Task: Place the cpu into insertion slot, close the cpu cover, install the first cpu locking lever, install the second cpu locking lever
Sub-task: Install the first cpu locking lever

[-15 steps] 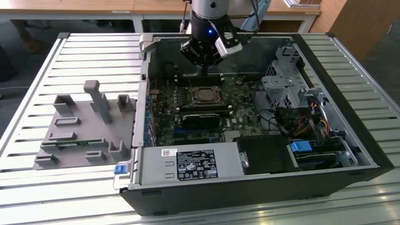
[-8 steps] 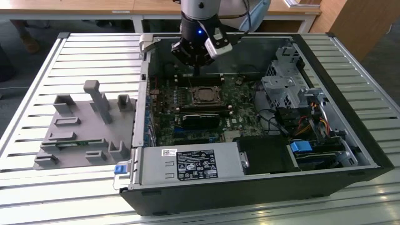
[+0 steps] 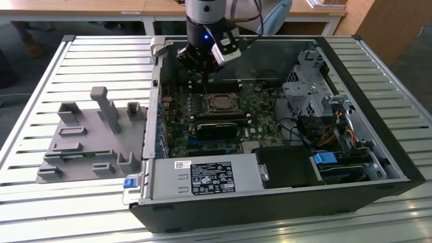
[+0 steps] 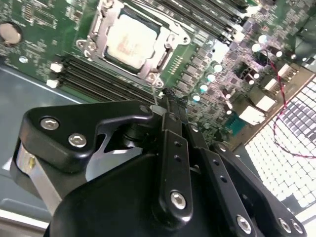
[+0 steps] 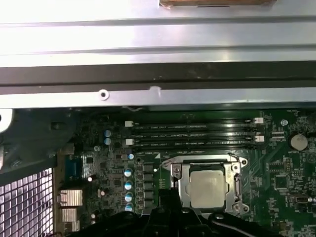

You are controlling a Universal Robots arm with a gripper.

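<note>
Silver-grey cpu [image 4: 131, 42] lies flat, top upward, framed by the cpu cover [image 4: 101, 29], the tool [image 4: 168, 98] pressed together just beside.

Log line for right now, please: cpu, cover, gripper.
cpu: seated, framed by cpu cover | cpu cover: down flat | gripper: shut, tips low beside a cover corner

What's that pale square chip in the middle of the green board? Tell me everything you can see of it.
The cpu is a small flat square with a dull silver-grey metal top bearing faint print. It lies level in the insertion slot on the green motherboard, beside the long black memory slots. The cpu cover, a thin silver frame, lies down around its edges and leaves its centre bare. The gripper hangs just off one corner of the frame, not touching the chip.
</note>
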